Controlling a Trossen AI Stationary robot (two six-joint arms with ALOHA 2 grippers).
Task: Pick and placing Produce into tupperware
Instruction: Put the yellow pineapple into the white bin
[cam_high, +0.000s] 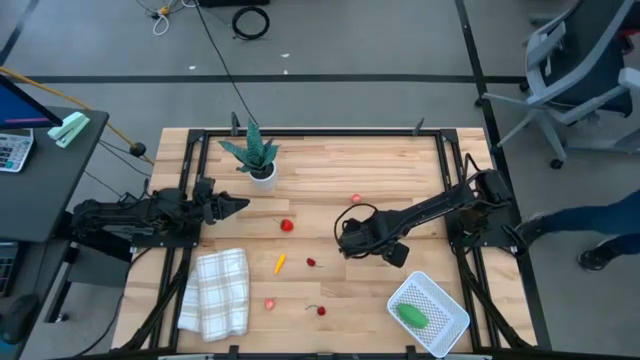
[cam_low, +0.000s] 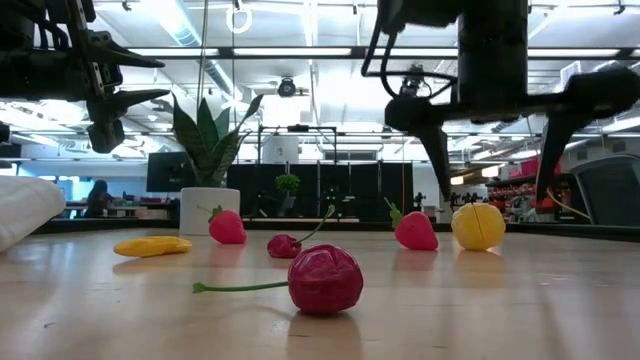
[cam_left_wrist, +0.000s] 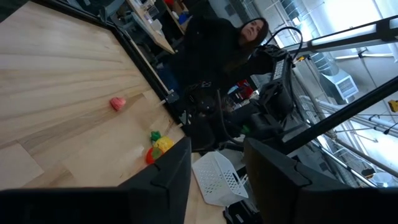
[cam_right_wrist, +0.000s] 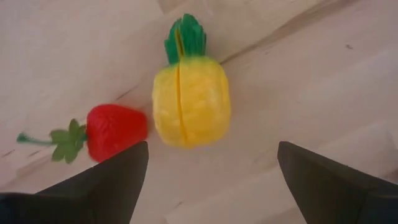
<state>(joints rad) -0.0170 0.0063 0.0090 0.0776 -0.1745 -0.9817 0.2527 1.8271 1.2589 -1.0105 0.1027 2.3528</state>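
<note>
My right gripper (cam_high: 343, 238) hangs open over mid-table, its fingers (cam_low: 438, 150) pointing down on either side of a yellow pineapple-shaped toy (cam_right_wrist: 191, 99), above it and apart from it. A red strawberry (cam_right_wrist: 115, 132) lies against that toy's side. The white mesh tupperware (cam_high: 445, 318) sits at the near right with a green oblong piece (cam_high: 412, 315) inside. Loose on the wood lie a red piece (cam_high: 287, 226), a pink one (cam_high: 356, 199), a thin orange piece (cam_high: 280, 263), two cherries (cam_high: 311, 262) (cam_high: 320, 310) and a pink piece (cam_high: 270, 302). My left gripper (cam_high: 243, 205) waits open at the left, raised.
A spiky green plant in a white pot (cam_high: 257, 160) stands at the far left of the table. A folded white checked cloth (cam_high: 215, 292) lies at the near left. Dark frame rails (cam_high: 448, 170) run along both table sides. A person (cam_left_wrist: 249, 31) shows beyond the table.
</note>
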